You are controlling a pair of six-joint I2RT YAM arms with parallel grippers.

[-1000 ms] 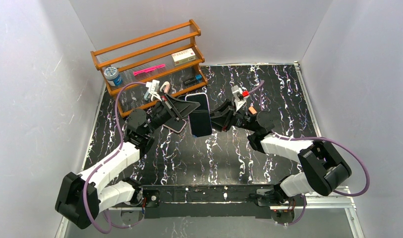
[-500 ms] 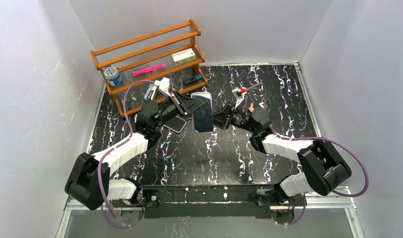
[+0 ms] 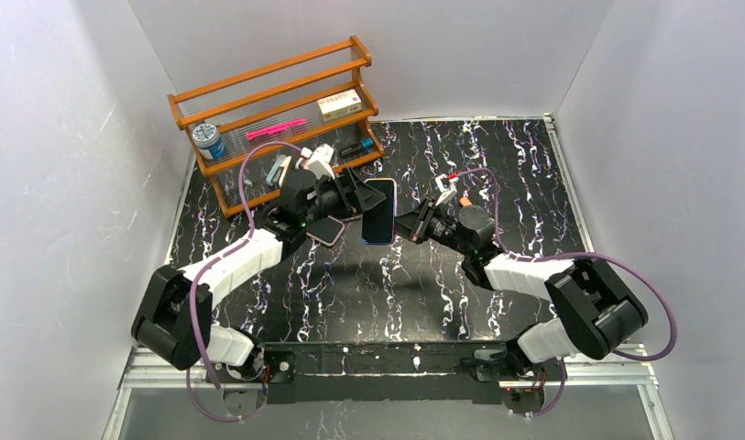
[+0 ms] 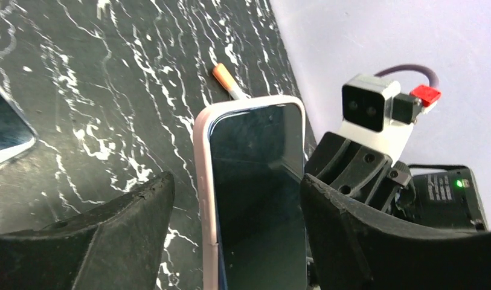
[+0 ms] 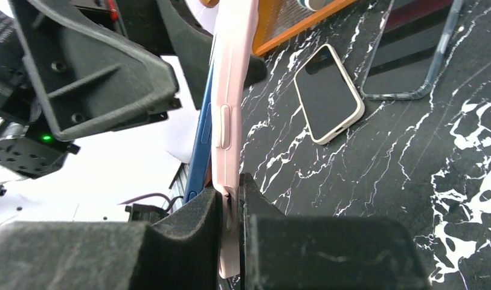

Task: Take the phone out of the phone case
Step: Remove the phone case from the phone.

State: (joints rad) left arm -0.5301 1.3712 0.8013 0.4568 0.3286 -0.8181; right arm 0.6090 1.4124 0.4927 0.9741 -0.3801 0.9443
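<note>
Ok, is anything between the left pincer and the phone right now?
Nothing visible does. The left pincer is open and straddles the phone, whose screen faces its camera. The right pincer is shut on the edge of the case from the far side, and it does not block the approach.

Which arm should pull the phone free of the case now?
Left, probably. The left gripper is open with a finger on each side of the phone, ready to close. The right gripper is shut on the case edge, anchoring it.
</note>
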